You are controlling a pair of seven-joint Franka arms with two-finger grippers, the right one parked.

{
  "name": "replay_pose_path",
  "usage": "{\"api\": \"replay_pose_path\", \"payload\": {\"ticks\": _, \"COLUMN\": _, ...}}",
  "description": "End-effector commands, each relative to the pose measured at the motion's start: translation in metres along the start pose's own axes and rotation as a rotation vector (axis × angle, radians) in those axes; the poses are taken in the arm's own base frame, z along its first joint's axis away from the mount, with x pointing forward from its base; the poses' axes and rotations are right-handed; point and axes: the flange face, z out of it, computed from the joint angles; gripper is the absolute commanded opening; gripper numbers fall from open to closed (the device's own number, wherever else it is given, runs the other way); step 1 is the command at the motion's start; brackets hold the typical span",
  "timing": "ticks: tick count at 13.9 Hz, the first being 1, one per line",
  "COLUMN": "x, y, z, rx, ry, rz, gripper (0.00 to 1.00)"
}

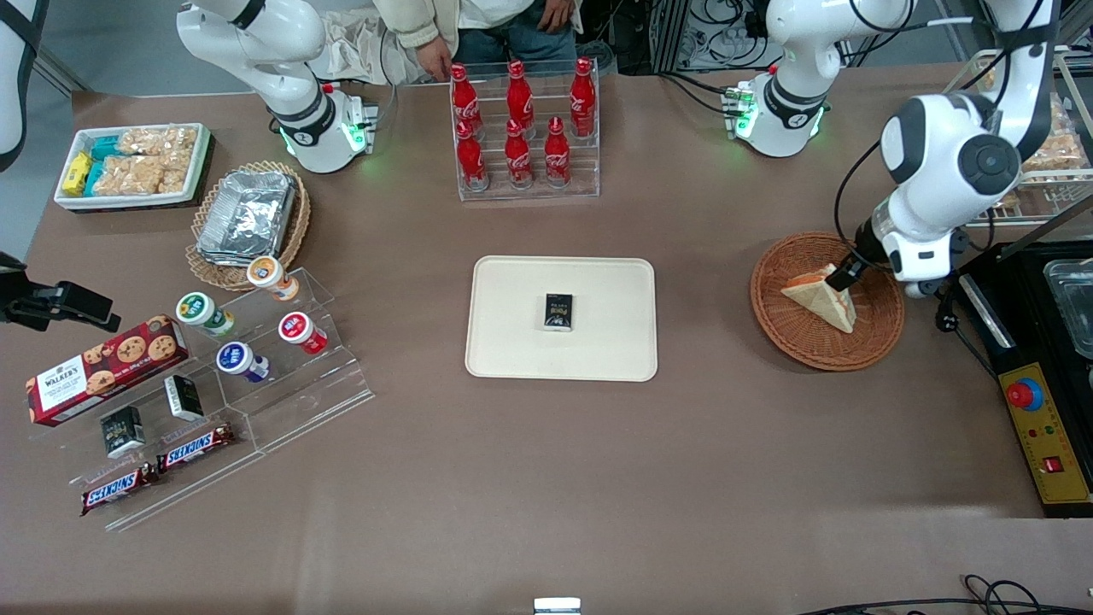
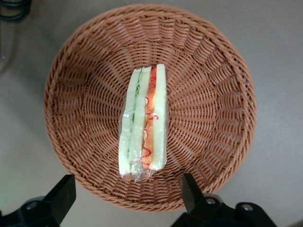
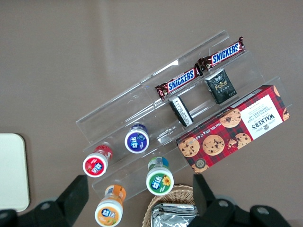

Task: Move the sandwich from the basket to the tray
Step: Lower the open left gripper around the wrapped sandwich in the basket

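Now hand (image 2: 128, 198) open above sandwich (image 2: 143, 124), basket (image 2: 213, 94) rim clear

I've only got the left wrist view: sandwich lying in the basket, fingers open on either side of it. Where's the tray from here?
Observer: The tray lies flat on the table beside the basket, toward the parked arm's end.
Operator: Anything on it?
Observer: One small dark box at its middle; the rest of the tray is bare.
Operator: How low is the gripper?
Observer: In the front view the gripper is well above the basket's rim, at the end of the sandwich farther from the front camera. It is not touching.
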Motion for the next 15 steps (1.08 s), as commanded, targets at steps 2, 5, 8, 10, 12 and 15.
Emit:
{"api": "replay_pose_path", "payload": {"ticks": 2, "x": -0.002, "y": 0.002, "z": 0.020, "rx": -0.008, "ry": 0.008, "rz": -0.016, "gripper": 1.00}}
{"api": "replay_pose_path", "payload": {"ticks": 5, "x": -0.006, "y": -0.003, "z": 0.030, "rx": -0.020, "ry": 0.018, "rz": -0.016, "gripper": 1.00}}
{"api": "replay_pose_path", "payload": {"ticks": 8, "x": -0.010, "y": -0.008, "z": 0.042, "rx": -0.028, "ry": 0.025, "rz": -0.017, "gripper": 1.00}}
{"api": "replay_pose_path", "payload": {"ticks": 10, "x": -0.013, "y": -0.012, "z": 0.052, "rx": -0.026, "ry": 0.022, "rz": -0.019, "gripper": 1.00}}
{"api": "replay_pose_path", "payload": {"ticks": 12, "x": -0.012, "y": -0.013, "z": 0.057, "rx": -0.023, "ry": 0.017, "rz": -0.021, "gripper": 1.00}}
{"api": "replay_pose_path", "payload": {"ticks": 15, "x": -0.009, "y": -0.013, "z": 0.063, "rx": -0.029, "ry": 0.017, "rz": -0.026, "gripper": 1.00}}
